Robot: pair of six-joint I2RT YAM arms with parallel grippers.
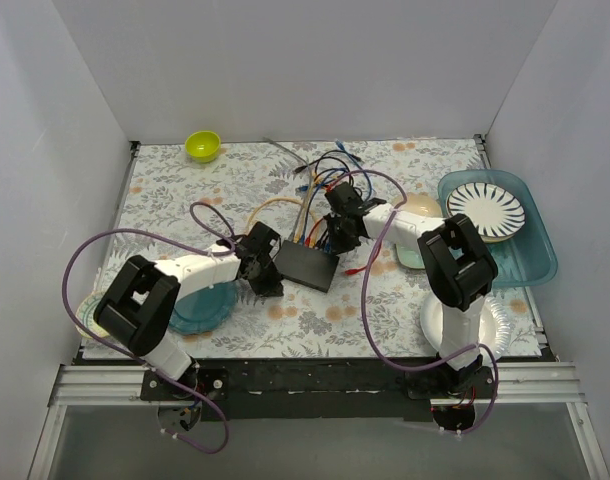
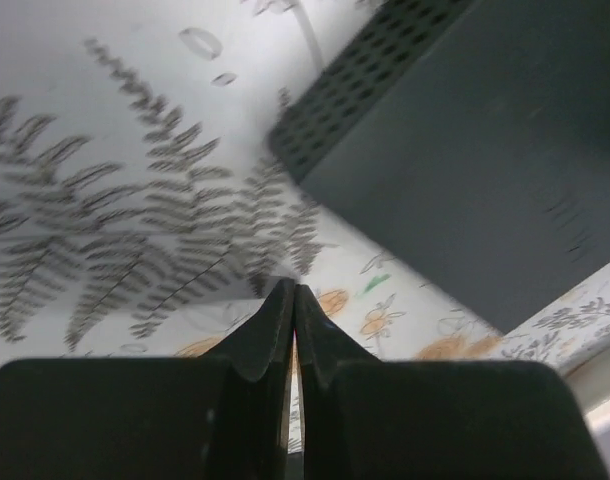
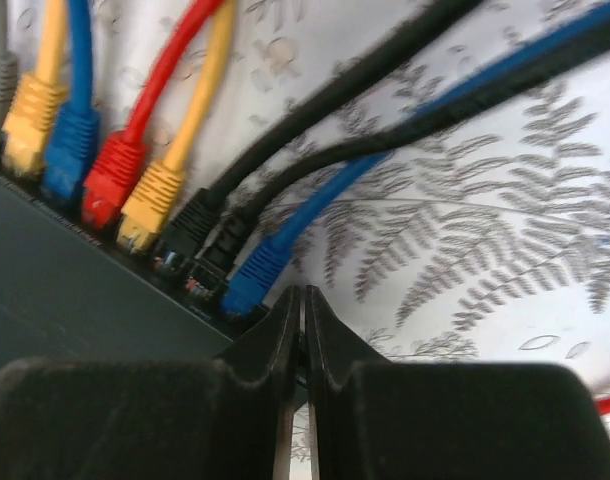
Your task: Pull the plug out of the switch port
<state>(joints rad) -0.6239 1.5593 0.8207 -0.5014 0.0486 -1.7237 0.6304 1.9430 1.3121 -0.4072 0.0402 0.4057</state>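
Note:
The switch (image 1: 307, 265) is a flat dark box lying mid-table on the leaf-patterned cloth. A bundle of coloured cables (image 1: 320, 185) runs from its far edge. In the right wrist view several plugs sit in a row in the switch (image 3: 55, 300): grey, yellow, blue, red (image 3: 107, 180), yellow, two black, and a blue end plug (image 3: 247, 278). My right gripper (image 3: 302, 292) is shut and empty, its tips just beside that end blue plug; in the top view it (image 1: 337, 238) is over the switch's far edge. My left gripper (image 2: 293, 290) is shut and empty, next to the switch's (image 2: 465, 150) left end.
A lime bowl (image 1: 202, 146) stands at the back left. A blue tray (image 1: 530, 250) with a striped plate (image 1: 485, 209) is at the right. A teal plate (image 1: 205, 306) lies under the left arm and a white plate (image 1: 490, 325) is at the near right. White walls enclose the table.

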